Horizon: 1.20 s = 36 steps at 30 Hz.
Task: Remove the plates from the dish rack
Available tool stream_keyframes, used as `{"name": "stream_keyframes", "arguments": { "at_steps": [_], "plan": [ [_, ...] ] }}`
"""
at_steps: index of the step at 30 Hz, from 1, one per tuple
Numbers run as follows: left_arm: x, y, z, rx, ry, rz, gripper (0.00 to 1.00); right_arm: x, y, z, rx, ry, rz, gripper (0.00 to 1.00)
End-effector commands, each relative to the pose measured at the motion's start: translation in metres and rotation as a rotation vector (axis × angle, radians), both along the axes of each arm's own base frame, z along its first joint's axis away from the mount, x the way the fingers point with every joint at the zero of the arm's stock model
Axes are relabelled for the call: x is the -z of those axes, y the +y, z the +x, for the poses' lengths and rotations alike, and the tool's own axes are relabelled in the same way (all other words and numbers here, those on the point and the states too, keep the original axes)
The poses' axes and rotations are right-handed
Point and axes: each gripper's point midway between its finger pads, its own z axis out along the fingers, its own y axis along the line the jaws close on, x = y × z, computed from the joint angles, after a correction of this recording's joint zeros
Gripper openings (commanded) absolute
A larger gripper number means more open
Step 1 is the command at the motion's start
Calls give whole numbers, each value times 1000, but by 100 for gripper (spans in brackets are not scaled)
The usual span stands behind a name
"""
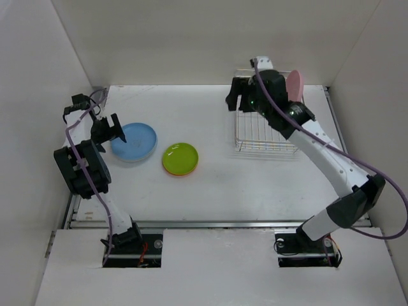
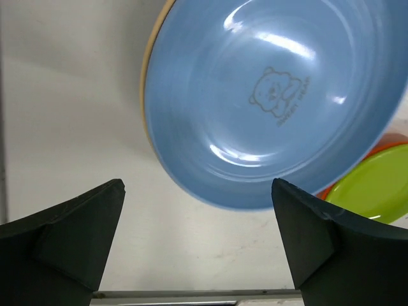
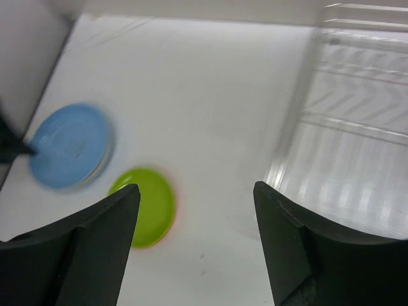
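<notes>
A blue plate (image 1: 134, 141) lies on the table at the left, stacked on a tan one whose edge shows in the left wrist view (image 2: 153, 57). A lime green plate (image 1: 180, 158) lies on an orange one beside it. The wire dish rack (image 1: 264, 131) stands at the back right, with a pink plate (image 1: 295, 85) upright at its far end. My left gripper (image 1: 116, 129) is open and empty at the blue plate's (image 2: 268, 95) left edge. My right gripper (image 1: 237, 97) is open and empty above the rack's left side (image 3: 357, 146). The lime plate (image 3: 148, 205) and blue plate (image 3: 67, 145) show below it.
White walls enclose the table at the left, back and right. A metal rail (image 1: 217, 223) runs along the table's near edge.
</notes>
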Motion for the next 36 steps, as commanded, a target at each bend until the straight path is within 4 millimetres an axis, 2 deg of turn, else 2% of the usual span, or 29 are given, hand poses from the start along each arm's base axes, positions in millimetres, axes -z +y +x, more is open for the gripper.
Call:
{"name": "stream_keyframes", "arguments": {
  "at_steps": [1, 2, 3, 4, 5, 6, 7, 8, 9, 10, 11, 13, 14, 17, 18, 22, 23, 24, 25, 26, 27, 28, 30, 31, 33, 36],
  "plan": [
    [-54, 7, -6, 2, -118, 97, 100, 1, -101, 48, 409, 26, -167, 78],
    [-69, 8, -6, -2, -154, 121, 100, 1, -136, 62, 518, 27, -188, 78],
    [-75, 8, -7, -3, -170, 127, 100, -10, -151, 72, 570, 6, -178, 78],
    [-82, 9, -5, -3, -199, 139, 100, 0, -165, 85, 617, 24, -200, 78],
    [-86, 8, -8, -4, -209, 143, 100, 0, -182, 93, 659, 24, -214, 78],
    [-96, 7, -10, -5, -243, 156, 100, 0, -212, 104, 741, 21, -220, 78],
    [-104, 7, -9, -6, -271, 167, 100, -9, -223, 113, 772, 3, -205, 78],
    [-105, 5, -13, -6, -273, 168, 100, 9, -235, 128, 807, 32, -231, 78],
    [-106, 2, -14, 14, -285, 177, 100, 12, -246, 137, 839, 32, -235, 79],
    [-113, 4, -19, 6, -298, 199, 100, 8, -269, 143, 905, 19, -240, 82],
    [-118, 3, -18, 20, -313, 224, 100, 27, -275, 159, 928, 36, -256, 84],
    [-117, 5, -24, 24, -302, 262, 100, 45, -291, 174, 935, 65, -267, 86],
    [-117, 5, -24, 24, -302, 262, 100, 58, -293, 189, 925, 81, -264, 87],
    [-110, -3, -32, 52, -278, 263, 100, 80, -302, 206, 910, 114, -254, 87],
    [-110, -2, -33, 56, -275, 275, 100, 93, -302, 211, 908, 131, -264, 86],
    [-100, -8, -40, 81, -248, 276, 100, 105, -313, 210, 948, 140, -287, 67],
    [-102, -9, -42, 81, -248, 276, 100, 95, -320, 206, 985, 114, -303, 64],
    [-102, -12, -41, 90, -249, 275, 100, 104, -318, 201, 986, 124, -336, 59],
    [-101, -12, -44, 99, -238, 275, 100, 80, -323, 197, 1005, 57, -335, 55],
    [-101, -14, -44, 104, -242, 264, 100, 74, -321, 194, 1008, 36, -353, 44],
    [-101, -14, -44, 104, -242, 264, 100, 76, -320, 188, 1019, 33, -387, 37],
    [-104, -15, -44, 103, -250, 267, 100, 56, -324, 180, 1036, -7, -383, 31],
    [-101, -15, -44, 103, -250, 267, 100, 37, -313, 175, 1023, -56, -408, 14],
    [-105, -15, -45, 102, -260, 271, 100, 30, -310, 171, 1020, -68, -424, 10],
    [-105, -17, -44, 107, -264, 262, 100, -7, -304, 158, 1030, -144, -444, 1],
    [-111, -19, -45, 110, -286, 258, 100, -42, -295, 131, 1115, -208, -495, 0]
  ]
}}
